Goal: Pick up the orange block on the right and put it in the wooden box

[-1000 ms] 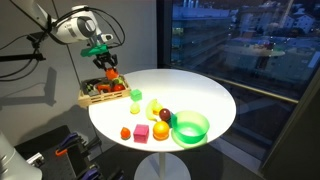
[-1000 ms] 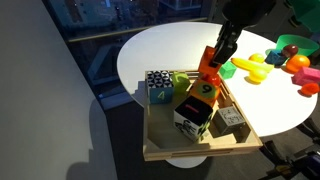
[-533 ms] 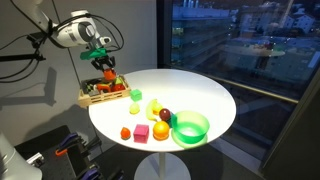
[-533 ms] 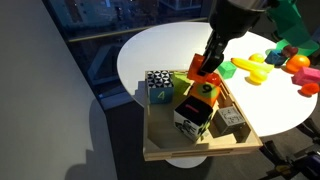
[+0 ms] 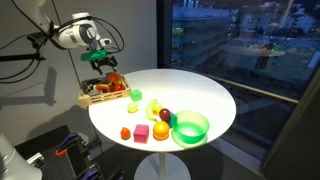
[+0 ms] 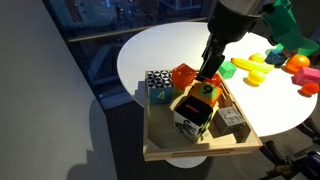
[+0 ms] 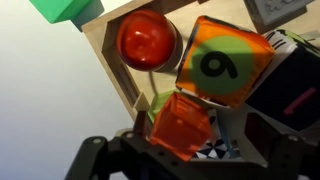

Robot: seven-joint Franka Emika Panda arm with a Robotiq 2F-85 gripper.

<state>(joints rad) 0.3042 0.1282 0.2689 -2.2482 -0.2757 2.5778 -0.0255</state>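
Observation:
The orange block (image 7: 180, 124) lies tilted in the wooden box (image 6: 200, 151), leaning on the cubes packed there. In an exterior view the orange block (image 6: 183, 77) sits just left of my fingers, apart from them. My gripper (image 7: 185, 152) hovers directly over it, open, with both fingers standing well clear of the block's sides. In an exterior view the gripper (image 5: 103, 67) hangs above the wooden box (image 5: 92, 100) at the round table's edge. In the wrist view the box's wooden rim (image 7: 104, 50) runs diagonally.
The box also holds a red ball (image 7: 148, 42), a cube marked 9 (image 6: 201, 95), a checkered cube (image 6: 157, 83) and dark cubes. On the white table stand a green bowl (image 5: 190, 128), a pink cube (image 5: 142, 132), an orange ball (image 5: 160, 130) and toy fruit (image 5: 153, 108).
My gripper went from shut on the orange block to open. The block dropped away from the fingers and tipped sideways into the box. The gripper lowered slightly.

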